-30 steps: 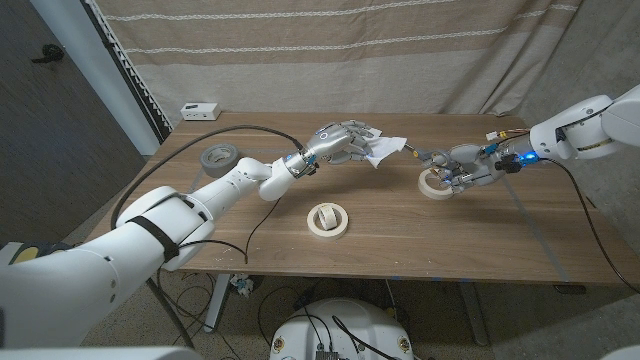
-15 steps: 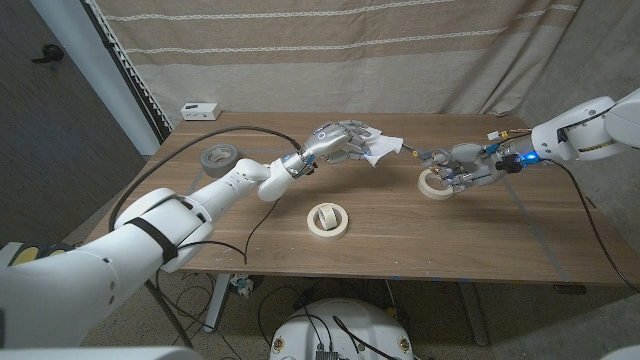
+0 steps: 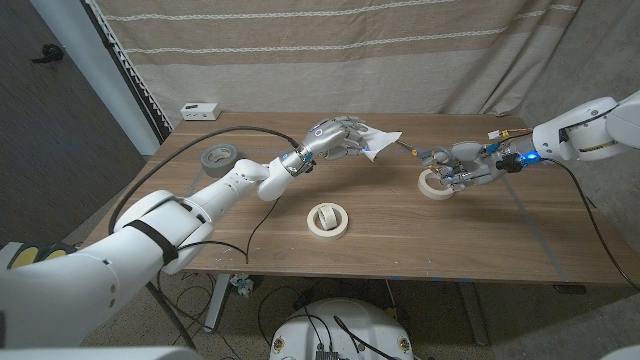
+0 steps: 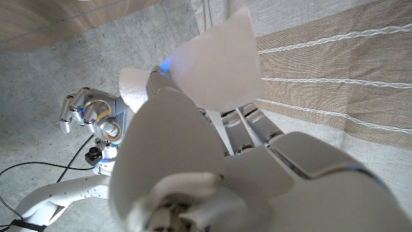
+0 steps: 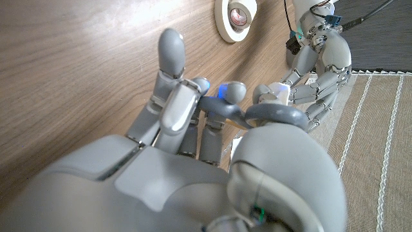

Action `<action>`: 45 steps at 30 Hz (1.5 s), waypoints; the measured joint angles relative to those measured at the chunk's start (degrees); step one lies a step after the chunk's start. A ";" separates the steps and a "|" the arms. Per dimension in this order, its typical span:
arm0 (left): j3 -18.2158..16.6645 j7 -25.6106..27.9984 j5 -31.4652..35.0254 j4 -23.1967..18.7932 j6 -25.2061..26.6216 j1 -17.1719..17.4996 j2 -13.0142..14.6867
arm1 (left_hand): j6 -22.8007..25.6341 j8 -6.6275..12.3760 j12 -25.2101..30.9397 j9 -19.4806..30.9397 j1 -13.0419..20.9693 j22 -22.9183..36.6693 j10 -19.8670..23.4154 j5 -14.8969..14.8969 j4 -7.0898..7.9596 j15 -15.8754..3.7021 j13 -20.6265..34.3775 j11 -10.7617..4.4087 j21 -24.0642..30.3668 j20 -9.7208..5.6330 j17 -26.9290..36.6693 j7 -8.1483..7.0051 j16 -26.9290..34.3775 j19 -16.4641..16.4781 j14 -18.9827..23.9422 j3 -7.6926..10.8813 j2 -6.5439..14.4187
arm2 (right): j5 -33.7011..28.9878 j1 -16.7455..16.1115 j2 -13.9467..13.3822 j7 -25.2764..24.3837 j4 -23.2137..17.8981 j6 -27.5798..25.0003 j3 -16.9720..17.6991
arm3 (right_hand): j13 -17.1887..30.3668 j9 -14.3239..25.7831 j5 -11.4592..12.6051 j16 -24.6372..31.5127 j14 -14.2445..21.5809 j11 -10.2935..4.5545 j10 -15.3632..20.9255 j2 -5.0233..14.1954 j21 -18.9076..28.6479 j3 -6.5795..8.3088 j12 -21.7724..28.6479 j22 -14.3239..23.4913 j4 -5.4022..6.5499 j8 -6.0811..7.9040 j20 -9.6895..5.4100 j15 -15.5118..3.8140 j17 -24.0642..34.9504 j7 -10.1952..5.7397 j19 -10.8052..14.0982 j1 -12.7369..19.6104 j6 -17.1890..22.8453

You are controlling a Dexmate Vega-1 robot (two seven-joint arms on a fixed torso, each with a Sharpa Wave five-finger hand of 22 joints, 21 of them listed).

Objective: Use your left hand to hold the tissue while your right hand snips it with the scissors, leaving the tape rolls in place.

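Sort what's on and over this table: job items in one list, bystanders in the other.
Job:
left hand, holding the tissue
right hand, holding the scissors

Lying about:
grey tape roll
cream tape roll
white tape roll, under the right hand
small white box

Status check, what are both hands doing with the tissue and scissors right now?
Left hand holds tissue above the table. Right hand grips scissors, tips at the tissue. Tape roll beneath right hand, untouched.

wooden tabletop [image 3: 400,235] | small white box [image 3: 200,110] at its far left corner | striped beige curtain [image 3: 330,50] behind | black cable [image 3: 190,150] across the left side
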 measured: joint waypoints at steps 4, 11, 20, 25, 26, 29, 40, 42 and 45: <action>-1.24 0.00 -0.02 -0.40 0.07 0.64 0.00 | -0.01 0.00 -0.01 0.00 0.00 0.00 0.16 -0.43 0.00 0.00 -0.30 -0.16 0.00 0.00 0.00 0.00 0.00 0.00 0.00 0.00 0.00 | 0.04 -0.23 -0.03 -0.01 -0.03 0.45 0.14 | 0.04 0.01 0.00 0.00 0.00 0.07 0.07 0.05 0.85 0.26 0.12 0.00 -0.25 0.00 0.00 0.00 0.04 0.09 0.00 -0.06 0.09; -3.38 0.00 -0.02 -0.88 0.15 1.73 -0.05 | 0.02 0.00 -0.05 0.00 0.00 0.00 0.53 -1.08 0.23 -0.01 -0.56 0.09 0.00 0.00 0.01 -0.02 0.00 0.00 0.62 0.24 0.00 | -0.35 -0.02 0.35 0.51 0.01 1.13 -0.17 | 0.02 0.87 -0.28 0.00 0.32 -0.01 0.18 0.19 2.91 0.52 0.45 0.44 -0.52 0.00 0.32 -0.32 -0.05 0.01 -1.11 -1.43 0.39; -4.74 0.00 -0.02 -0.88 0.47 2.32 -0.49 | 0.23 -0.01 -0.25 0.00 -0.22 0.00 0.84 -1.33 0.23 -0.33 -0.68 -0.22 0.00 -0.23 0.16 -0.23 0.00 0.23 1.54 0.24 -0.22 | -1.86 -0.35 0.24 2.09 0.08 3.74 -0.21 | -0.01 1.58 -0.90 -0.70 0.86 0.06 0.53 -0.25 6.85 0.77 0.66 4.13 -0.77 0.00 0.32 -0.85 -0.52 -0.31 -1.11 -2.19 0.92; -4.87 0.00 0.10 -0.88 0.69 2.35 -0.87 | 0.23 -0.04 -0.26 0.00 -0.20 0.00 1.19 -1.87 0.23 -0.43 -0.77 0.10 0.00 -0.31 0.16 -0.23 0.00 0.74 2.52 0.24 -0.21 | -2.40 -3.08 -0.52 2.58 0.09 6.79 1.79 | 0.00 1.67 -1.33 -0.37 0.94 0.08 0.71 -0.25 7.58 1.00 0.86 3.89 -1.00 0.00 0.63 -0.91 -0.22 -0.51 -1.42 -2.48 1.30; -4.87 0.00 0.11 -0.88 0.73 2.35 -0.98 | 0.24 -0.04 -0.38 0.00 -0.20 0.00 1.47 -2.27 0.23 -0.48 -0.96 -0.04 0.00 -0.18 0.16 -0.23 0.00 1.04 2.84 0.24 -0.21 | -2.59 -3.32 -0.57 2.72 0.10 7.57 1.94 | 0.00 1.67 -1.33 -0.23 0.95 0.08 0.71 -0.25 7.80 1.08 0.86 3.90 -1.08 0.00 0.63 -0.91 -0.22 -0.51 -1.42 -2.48 1.30; -4.85 0.00 0.27 -0.88 0.85 2.35 -1.12 | 0.67 -0.20 -0.36 0.00 -0.18 -0.14 2.08 -3.37 0.23 -0.72 -1.38 0.01 0.00 -0.14 0.16 -0.65 0.00 1.19 3.38 0.24 -0.19 | -3.09 -5.05 -0.94 2.84 0.03 9.13 3.24 | 0.03 1.68 -1.96 -0.23 1.32 0.04 0.76 -0.24 8.88 1.39 0.87 4.31 -1.39 0.00 0.61 -0.93 -0.22 -0.50 -1.39 -2.49 1.31; -3.13 0.00 1.00 -1.27 2.16 1.90 -1.18 | 1.98 -0.84 -0.25 0.00 0.71 -0.14 3.51 -5.70 0.23 -1.20 -2.05 -0.02 -0.24 -0.20 0.15 -0.76 0.00 1.86 4.95 0.22 -0.33 | -4.92 -7.93 -0.80 3.37 -0.23 13.02 5.19 | 0.04 1.69 -3.62 0.00 2.38 -0.12 1.92 -0.26 11.89 2.22 0.87 5.00 -2.22 0.00 0.42 -1.14 -0.37 -0.72 -0.94 -2.96 2.13; -2.76 0.00 1.04 -1.22 2.34 1.71 -1.13 | 2.27 -0.91 -0.26 0.00 0.70 -0.14 3.53 -5.99 0.23 -1.20 -2.05 -0.02 -0.46 -0.20 0.15 -0.84 0.00 1.86 4.95 0.22 -0.33 | -5.09 -8.17 -0.64 3.30 -0.23 13.29 5.35 | 0.04 1.70 -3.71 0.00 2.39 -0.12 1.92 -0.25 12.18 2.34 0.87 4.78 -2.34 0.00 0.42 -1.14 -0.37 -0.72 -0.94 -3.10 2.13; -2.10 0.00 1.05 -0.67 2.67 1.31 -1.08 | 2.29 -1.19 -0.44 0.00 0.70 -0.14 4.00 -5.99 0.23 -1.20 -2.07 0.09 -0.49 -0.20 0.15 -0.83 0.00 1.86 4.95 0.22 -0.32 | -5.19 -8.69 -0.40 3.00 -0.15 13.60 5.70 | 0.03 1.71 -3.85 0.00 2.50 -0.11 1.93 -0.25 12.67 2.44 0.87 4.87 -2.43 0.00 0.43 -1.22 -0.39 -0.73 -0.94 -3.38 2.13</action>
